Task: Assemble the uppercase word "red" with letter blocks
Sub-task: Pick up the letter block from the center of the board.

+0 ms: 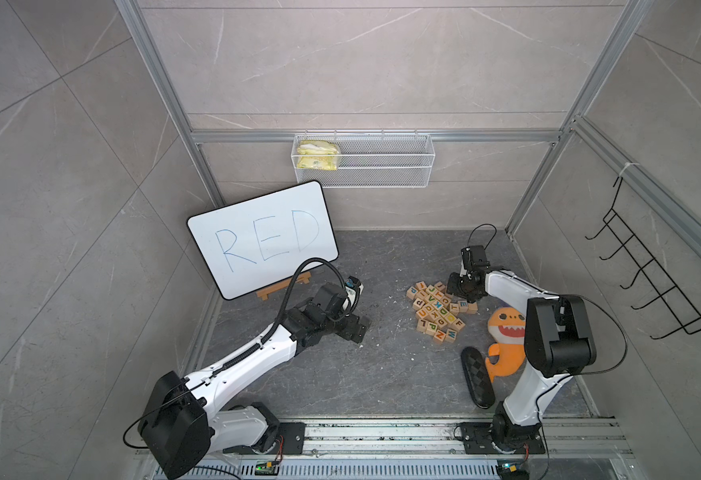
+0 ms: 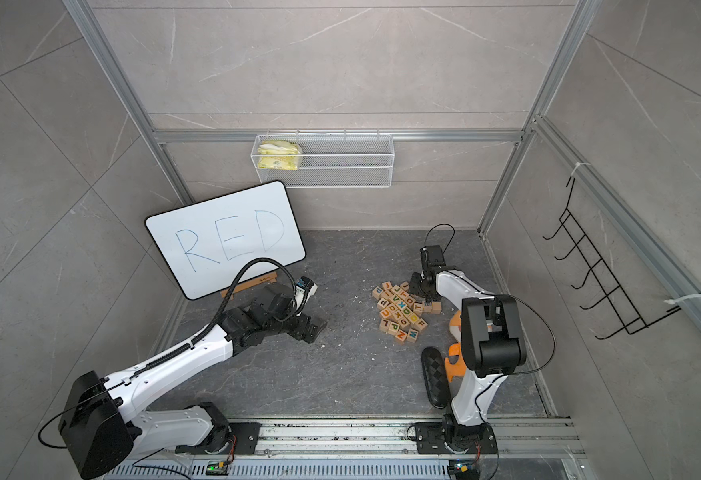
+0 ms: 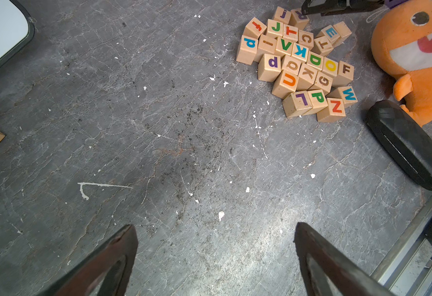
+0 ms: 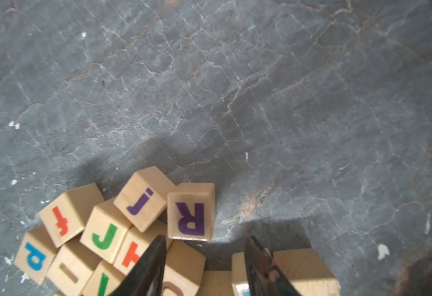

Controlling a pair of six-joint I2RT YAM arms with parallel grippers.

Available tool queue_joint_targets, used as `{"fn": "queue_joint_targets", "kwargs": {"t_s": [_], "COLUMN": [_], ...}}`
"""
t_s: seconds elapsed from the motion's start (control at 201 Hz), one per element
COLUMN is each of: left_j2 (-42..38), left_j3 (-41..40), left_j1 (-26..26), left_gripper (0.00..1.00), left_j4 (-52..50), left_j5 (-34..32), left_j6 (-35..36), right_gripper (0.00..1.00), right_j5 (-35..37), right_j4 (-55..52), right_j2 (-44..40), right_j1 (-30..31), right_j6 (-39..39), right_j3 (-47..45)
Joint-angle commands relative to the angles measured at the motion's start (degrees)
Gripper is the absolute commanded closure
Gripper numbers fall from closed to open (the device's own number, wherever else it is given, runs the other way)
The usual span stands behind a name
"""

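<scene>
Pile of letter blocks (image 1: 440,309) sits on the floor (image 1: 382,374) on the robot's right side, none set out in a row yet. White board (image 1: 261,237) with the word written on it stands at the back left; the toy shark (image 1: 504,332) lies just beside the pile.

Right gripper (image 4: 206,239) hangs low over the far edge of the pile. We note its jaws about half apart, with nothing clamped: only floor and block tops show between them.

R block (image 4: 190,211) lies at the far rim of the pile, purple letter up, just beyond the fingertips and a little off their midline, toward the finger that overhangs the pile. It is a cube, so there is no long axis to match. Its sides look roughly square to the closing line.

The j block (image 4: 143,200) touches it on the pile side, and bare floor lies on the other. We judge that a short reach forward, with one finger slipped into that tight seam, is what the pick needs.

E block (image 3: 331,33) sits on the shark side of the pile. D block (image 3: 315,60) is hemmed in mid-pile.

Left gripper (image 3: 214,225) is spread wide and empty over bare floor, well apart from the pile. The right arm is clearly the nearer one.
</scene>
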Motion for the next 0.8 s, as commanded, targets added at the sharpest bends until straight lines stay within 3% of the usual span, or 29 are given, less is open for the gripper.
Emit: {"fn": "queue_joint_targets", "kwargs": {"t_s": [0.0, 0.463, 0.652, 0.791], "left_j2": [-1.46, -1.8, -1.83, -1.96], "left_j3": [0.36, 0.22, 0.18, 0.23], "left_j1": [-0.09, -0.04, -0.04, -0.02], "left_gripper": [0.01, 0.01, 0.01, 0.01], "left_j4": [0.36, 0.13, 0.15, 0.02], "left_j5": [1.08, 0.89, 0.72, 0.21], "left_j6": [-0.58, -0.65, -0.63, -0.5], "right_gripper": [0.48, 0.59, 0.55, 0.58], "right_j5": [-0.95, 4.87, 5.05, 5.05], "right_j4": [-0.77, -2.94, -3.68, -4.96], "right_j2": [2.23, 5.85, 7.31, 8.99], "right_j1": [0.69, 2.18, 2.15, 2.18], "right_j6": [-1.72, -1.29, -1.2, -1.35], "right_j3": [1.91, 4.79, 6.59, 8.81]}}
